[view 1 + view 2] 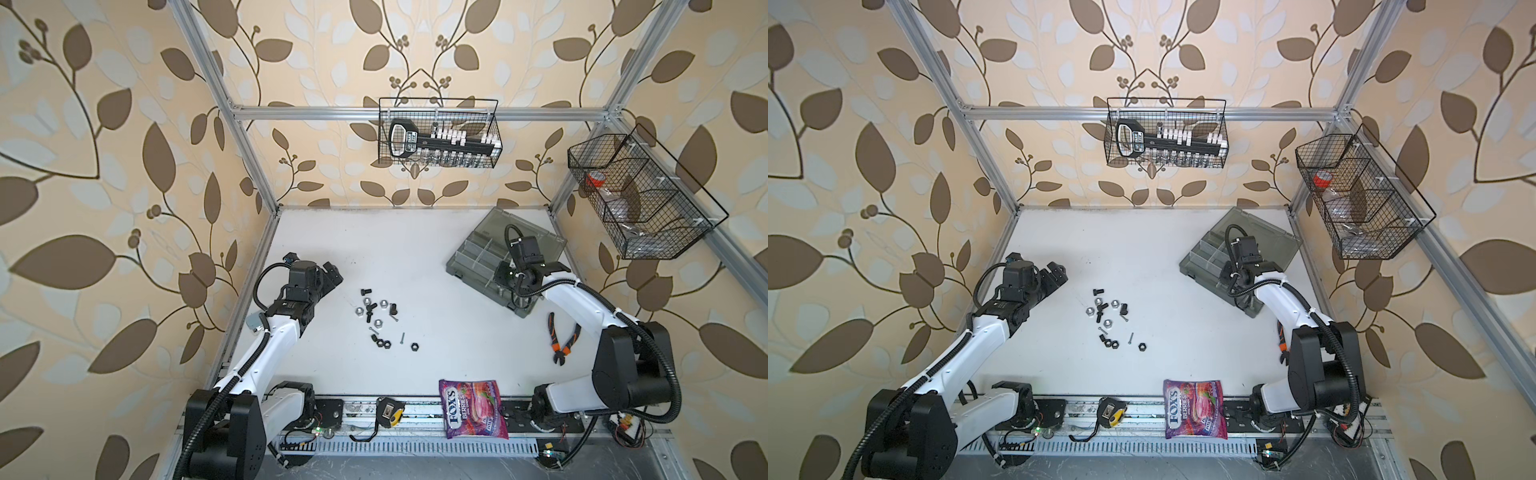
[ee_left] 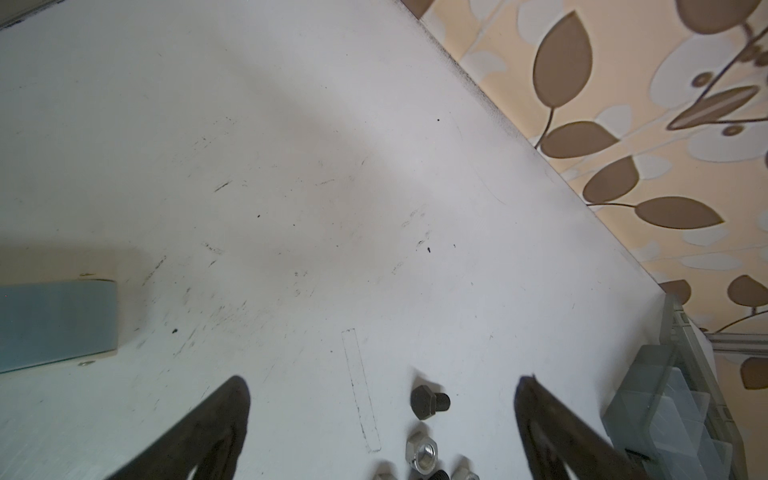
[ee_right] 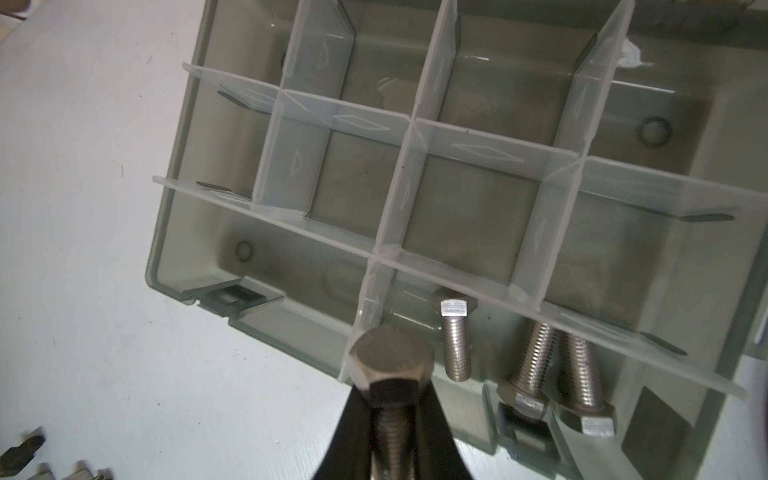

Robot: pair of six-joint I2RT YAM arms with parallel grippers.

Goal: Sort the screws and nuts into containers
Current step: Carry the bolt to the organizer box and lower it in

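We see the right claw (image 3: 392, 405) pinching a thick shiny silver hex-head bolt (image 3: 390, 368) by its threaded shank, head outward, over the near edge of the grey translucent plastic organizer box (image 3: 178, 174); the head seems to touch a clear divider (image 3: 368, 299), though the angle leaves us unsure; three more silver bolts (image 3: 536, 365) lie in the compartment just beside it; the left claw (image 2: 382, 388) is spread wide and empty above the white table (image 1: 415, 249), near the loose heap of black and silver screws and nuts (image 1: 376, 318), well apart from the box.
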